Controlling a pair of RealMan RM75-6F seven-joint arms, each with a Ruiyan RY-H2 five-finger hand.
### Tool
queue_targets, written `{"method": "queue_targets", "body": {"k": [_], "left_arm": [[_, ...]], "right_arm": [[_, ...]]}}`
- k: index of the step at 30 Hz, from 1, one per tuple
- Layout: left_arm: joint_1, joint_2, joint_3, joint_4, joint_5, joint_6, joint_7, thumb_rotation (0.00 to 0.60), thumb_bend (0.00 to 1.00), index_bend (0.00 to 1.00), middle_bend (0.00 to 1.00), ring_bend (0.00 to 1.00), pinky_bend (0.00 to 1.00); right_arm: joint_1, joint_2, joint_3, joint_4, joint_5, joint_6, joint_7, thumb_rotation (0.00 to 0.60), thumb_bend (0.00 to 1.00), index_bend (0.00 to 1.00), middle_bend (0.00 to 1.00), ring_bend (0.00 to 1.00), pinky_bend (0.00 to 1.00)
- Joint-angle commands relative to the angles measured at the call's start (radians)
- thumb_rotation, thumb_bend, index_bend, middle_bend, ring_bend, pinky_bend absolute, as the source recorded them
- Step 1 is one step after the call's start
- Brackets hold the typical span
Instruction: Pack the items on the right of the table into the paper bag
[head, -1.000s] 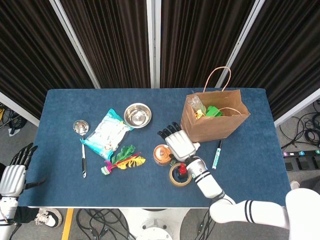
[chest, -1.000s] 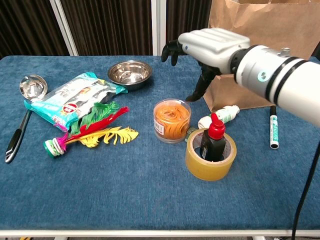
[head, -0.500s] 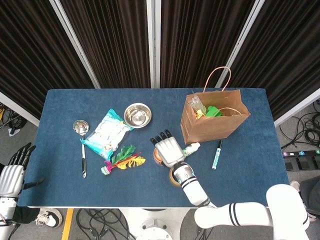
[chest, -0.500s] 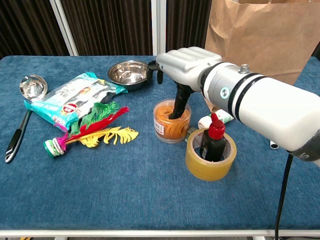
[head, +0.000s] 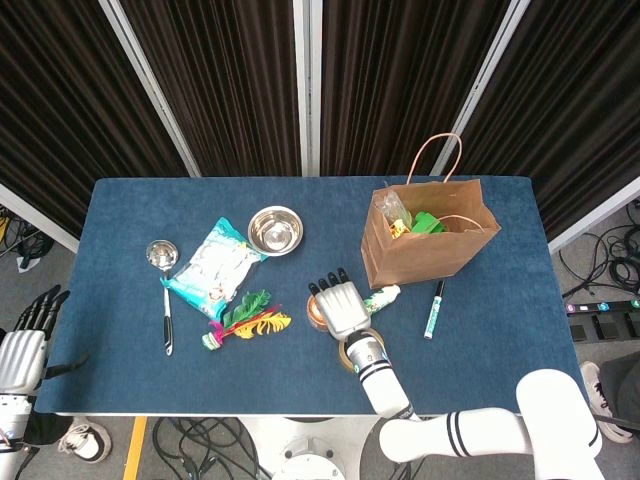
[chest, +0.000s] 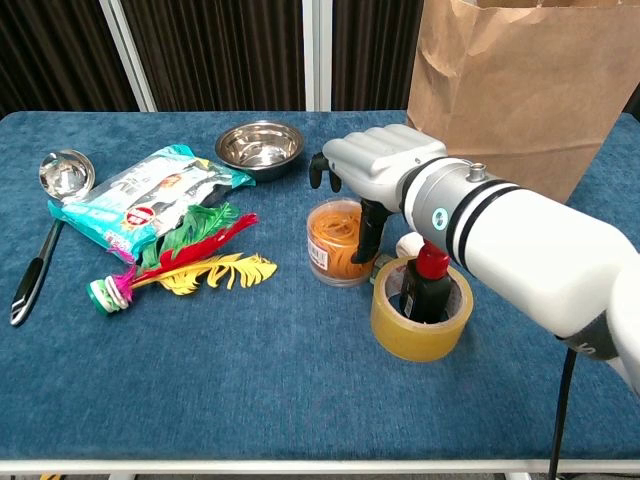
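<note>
My right hand (head: 340, 306) hovers palm-down over the clear cup of orange rubber bands (head: 319, 312). In the chest view the right hand (chest: 388, 166) has its thumb pointing down by the right side of the cup (chest: 336, 240) and its dark fingertips (chest: 319, 170) spread past the far rim; no grip shows. A roll of tan tape (chest: 420, 312) lies just right of the cup with a red-capped dark bottle (chest: 430, 272) standing inside it. A small white bottle (head: 383, 296) and a marker (head: 436, 308) lie in front of the paper bag (head: 425, 242). My left hand (head: 22, 350) hangs open off the table's left edge.
The bag stands open at the back right with several items inside. On the left lie a steel bowl (chest: 260, 145), a snack packet (chest: 150, 195), a feather toy (chest: 185, 262) and a ladle (chest: 45, 215). Bare blue cloth (chest: 250, 390) runs along the front.
My right hand has come back from near the bag, left and down over the cup of rubber bands, and its thumb now sits by the cup's right side. The left hand barely moved.
</note>
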Motion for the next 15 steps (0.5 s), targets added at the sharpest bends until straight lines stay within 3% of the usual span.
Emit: {"method": "queue_targets", "body": {"k": [1,15], "left_arm": [[0.002,0.002,0.001,-0.002,0.001,0.002,0.0,0.6,0.17,0.1,0.12,0.02,0.15],[0.008,0.008,0.004,-0.009,0.001,0.005,0.002,0.6,0.17,0.1,0.12,0.02,0.15]], "right_arm": [[0.002,-0.007,-0.003,0.011,0.0,0.004,0.001,0.6,0.0,0.23,0.23,0.15,0.12],[0.013,-0.035,0.002,0.08,0.036,-0.021,0.007,0.6,0.0,0.23,0.23,0.14,0.12]]}}
